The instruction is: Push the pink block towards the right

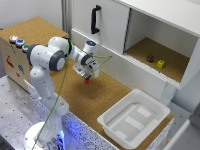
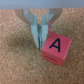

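Observation:
The pink block [image 2: 54, 47] is a small reddish-pink cube with a black letter A on its top face. It lies on the cork table top. In the exterior view it shows as a small red spot [image 1: 87, 81] just under the gripper [image 1: 86, 75]. In the wrist view the gripper [image 2: 40, 36] is low over the cork, with its two fingers close together and nothing between them. The block sits right beside one fingertip [image 2: 45, 39], touching or nearly touching it.
A white plastic bin [image 1: 135, 120] stands on the table toward the exterior view's right. An open cabinet compartment holds a dark purple block [image 1: 150, 58] and a yellow-green block [image 1: 160, 63]. A cabinet door with a black handle [image 1: 94, 20] is behind the arm. Coloured buttons [image 1: 19, 42] sit at the exterior view's left.

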### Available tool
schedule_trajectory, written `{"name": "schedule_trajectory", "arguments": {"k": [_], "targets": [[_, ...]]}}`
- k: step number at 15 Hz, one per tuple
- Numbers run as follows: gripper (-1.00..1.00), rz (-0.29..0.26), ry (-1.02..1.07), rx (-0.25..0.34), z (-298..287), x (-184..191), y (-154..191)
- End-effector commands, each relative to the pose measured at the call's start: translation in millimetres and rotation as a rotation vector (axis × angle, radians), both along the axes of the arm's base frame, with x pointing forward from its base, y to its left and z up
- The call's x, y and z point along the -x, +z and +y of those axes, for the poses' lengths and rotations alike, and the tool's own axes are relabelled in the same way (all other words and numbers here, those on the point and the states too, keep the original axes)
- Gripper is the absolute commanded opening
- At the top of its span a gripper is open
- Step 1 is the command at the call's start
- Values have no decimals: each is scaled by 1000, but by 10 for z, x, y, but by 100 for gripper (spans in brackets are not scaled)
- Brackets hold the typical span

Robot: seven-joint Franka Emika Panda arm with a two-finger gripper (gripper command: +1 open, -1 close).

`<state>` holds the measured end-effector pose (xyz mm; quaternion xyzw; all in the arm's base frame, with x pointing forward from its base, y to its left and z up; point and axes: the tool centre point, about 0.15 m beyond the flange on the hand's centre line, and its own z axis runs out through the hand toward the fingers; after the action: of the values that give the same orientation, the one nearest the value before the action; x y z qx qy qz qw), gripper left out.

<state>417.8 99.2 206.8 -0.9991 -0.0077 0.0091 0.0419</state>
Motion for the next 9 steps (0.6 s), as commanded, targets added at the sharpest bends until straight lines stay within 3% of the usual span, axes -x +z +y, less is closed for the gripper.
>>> {"name": "schedule_trajectory", "arguments": {"k": [1,3,9], "targets": [[-100,9,156,-39,330,284,28],[-100,-14,178,4,348,355,48],[-100,-185,-13,122,288,243,138]]}}
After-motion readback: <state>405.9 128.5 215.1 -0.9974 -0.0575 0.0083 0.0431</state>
